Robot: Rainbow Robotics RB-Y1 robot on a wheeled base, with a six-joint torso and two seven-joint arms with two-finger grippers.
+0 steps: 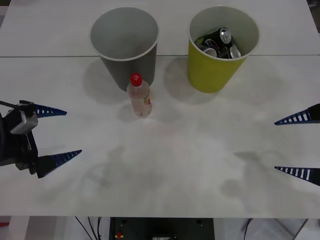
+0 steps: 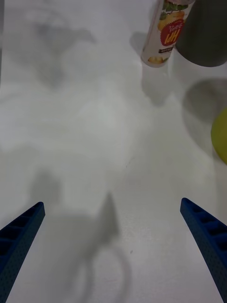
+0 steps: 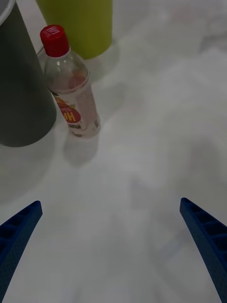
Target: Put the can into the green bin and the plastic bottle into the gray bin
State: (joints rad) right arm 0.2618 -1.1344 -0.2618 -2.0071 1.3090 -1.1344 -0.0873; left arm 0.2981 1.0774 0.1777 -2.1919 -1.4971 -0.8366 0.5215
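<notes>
The plastic bottle [image 1: 140, 96] with its red cap stands upright on the white table, just in front of the gray bin [image 1: 125, 46]. To that bin's right stands the green bin [image 1: 220, 47], with several dark cans [image 1: 220, 43] inside. My left gripper [image 1: 61, 134] hovers open at the table's left side, well short of the bottle. At the right edge my right gripper [image 1: 300, 145] is open too, with nothing between its fingers. The left wrist view has the bottle [image 3: 71, 85] beside the gray bin [image 3: 19, 90] and the green bin [image 3: 80, 23]. The right wrist view catches the bottle [image 2: 165, 35].
The white table [image 1: 175, 165] stretches wide and bare in front of the bins. A seam runs across it behind the bins. Cables and a dark base lie below the front edge.
</notes>
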